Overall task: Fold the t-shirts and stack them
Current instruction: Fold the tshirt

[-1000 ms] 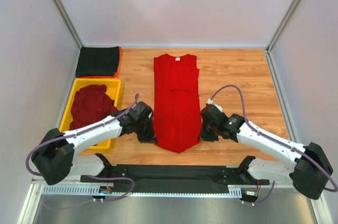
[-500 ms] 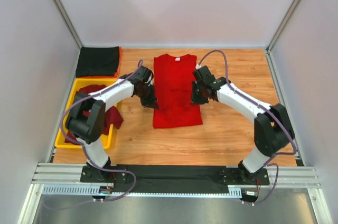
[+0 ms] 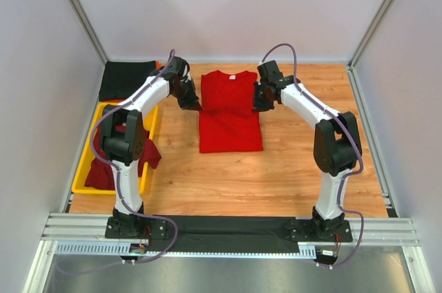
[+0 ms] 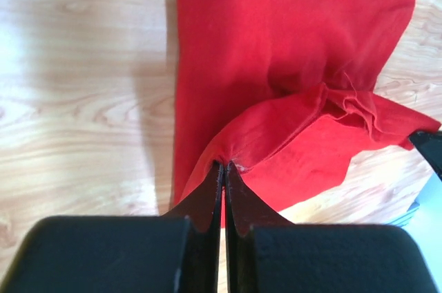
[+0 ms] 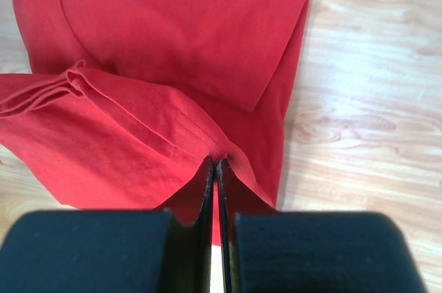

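Overhead, on the wooden table [image 3: 304,162], one red t-shirt [image 3: 231,127] lay at the centre, collar at the far end and near end doubled back over the body. One left gripper [image 3: 195,105] stood at its left edge and one right gripper [image 3: 257,104] at its right edge, each pinched together on a hem corner. One black t-shirt [image 3: 128,80] lay folded at the far left. One yellow tray [image 3: 143,181] sat at the near left holding maroon cloth [image 3: 103,172], part of it draped over the right wall; whether that heap was one garment or several could not be told. Arms counted two, both stretched far across the table. Left wrist view: the fingers were clamped on only a thin bite of red hem, and the lifted layer [image 4: 331,127] sagged and bunched toward the middle. Judged risk: the hem could slip from so small a bite, or the bunching could be laid down as a crease. Right wrist view: the fingers were likewise shut on a hem corner, with a pleat [image 5: 41,92] gathered at the left of the raised layer. Judged risk: if one side let go sooner, or was carried farther than the other, the fold would land skewed and the hem would miss the collar line, leaving an uneven piece for the stack.
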Controlling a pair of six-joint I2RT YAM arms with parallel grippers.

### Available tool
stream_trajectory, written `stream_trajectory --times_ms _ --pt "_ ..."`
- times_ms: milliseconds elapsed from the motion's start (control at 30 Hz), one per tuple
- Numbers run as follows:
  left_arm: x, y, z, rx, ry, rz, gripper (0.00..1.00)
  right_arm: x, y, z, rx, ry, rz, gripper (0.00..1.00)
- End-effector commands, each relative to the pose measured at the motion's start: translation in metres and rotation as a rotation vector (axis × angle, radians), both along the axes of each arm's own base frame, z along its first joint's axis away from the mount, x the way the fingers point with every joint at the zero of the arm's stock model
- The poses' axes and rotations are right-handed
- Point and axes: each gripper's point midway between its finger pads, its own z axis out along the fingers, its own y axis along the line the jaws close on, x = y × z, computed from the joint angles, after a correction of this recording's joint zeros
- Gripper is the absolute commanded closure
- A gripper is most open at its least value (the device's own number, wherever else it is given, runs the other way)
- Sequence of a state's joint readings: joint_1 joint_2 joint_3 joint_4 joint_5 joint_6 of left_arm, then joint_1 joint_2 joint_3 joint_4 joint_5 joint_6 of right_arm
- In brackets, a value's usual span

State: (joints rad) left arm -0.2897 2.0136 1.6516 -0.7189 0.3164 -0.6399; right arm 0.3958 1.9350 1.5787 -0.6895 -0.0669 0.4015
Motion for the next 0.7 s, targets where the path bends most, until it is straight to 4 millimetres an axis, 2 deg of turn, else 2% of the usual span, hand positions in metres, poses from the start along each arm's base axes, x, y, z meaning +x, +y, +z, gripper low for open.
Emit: stream_trajectory --times_ms 0,300,533,667 --pt "0.008 -0.003 0.003 -0.016 0.0 -0.035 1.0 0.017 -0.004 0.007 0.017 -0.025 0.012 1.0" --pt "0.042 -0.008 0.001 -0.039 -0.024 -0.037 1.0 0.041 -0.012 -0.003 0.057 -0.024 0.003 1.0" --pt "0.052 0.003 -0.003 -0.013 -0.008 0.009 1.0 0.052 -0.011 -0.005 0.088 -0.036 0.021 1.0" --pt "0.057 0.001 -0.008 -0.036 -0.007 0.009 1.0 0.059 -0.008 -0.005 0.102 -0.043 0.028 1.0"
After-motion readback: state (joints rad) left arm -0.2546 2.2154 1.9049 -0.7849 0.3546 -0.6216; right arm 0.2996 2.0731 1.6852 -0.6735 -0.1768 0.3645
